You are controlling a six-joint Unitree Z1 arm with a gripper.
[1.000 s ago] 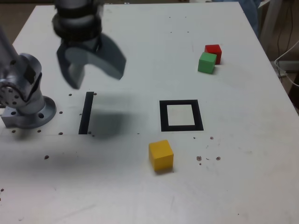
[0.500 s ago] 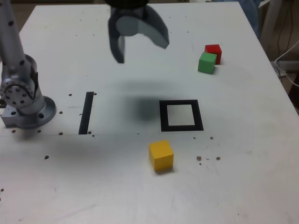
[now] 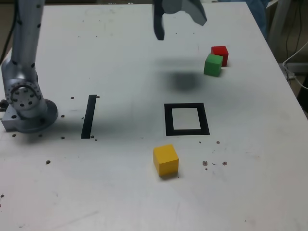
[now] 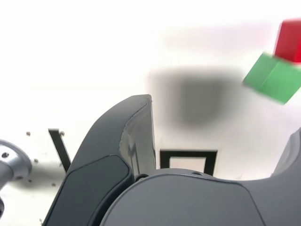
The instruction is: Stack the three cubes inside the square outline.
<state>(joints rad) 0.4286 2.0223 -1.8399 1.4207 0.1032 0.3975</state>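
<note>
In the exterior view the green cube [image 3: 213,64] and the red cube [image 3: 220,54] sit touching at the far right of the white table. The yellow cube [image 3: 166,160] lies alone, nearer the front. Between them is the square outline [image 3: 186,119], with nothing in its white centre. My gripper [image 3: 180,26] hangs open and empty high over the table's far middle, to the exterior view's left of the green and red pair. The wrist view shows the green cube [image 4: 274,77], the red cube [image 4: 291,40], the square outline [image 4: 188,159] and the gripper [image 4: 221,117] with its jaws wide apart.
The arm's grey base [image 3: 26,108] stands at the exterior view's left edge. A straight black strip [image 3: 89,116] lies beside it. Small dark specks dot the table [image 3: 120,192]. A cable hangs off the right side.
The gripper has swung from above the black strip toward the exterior view's right and farther back, closer to the green and red cubes. Its jaws stayed open. No cube moved.
</note>
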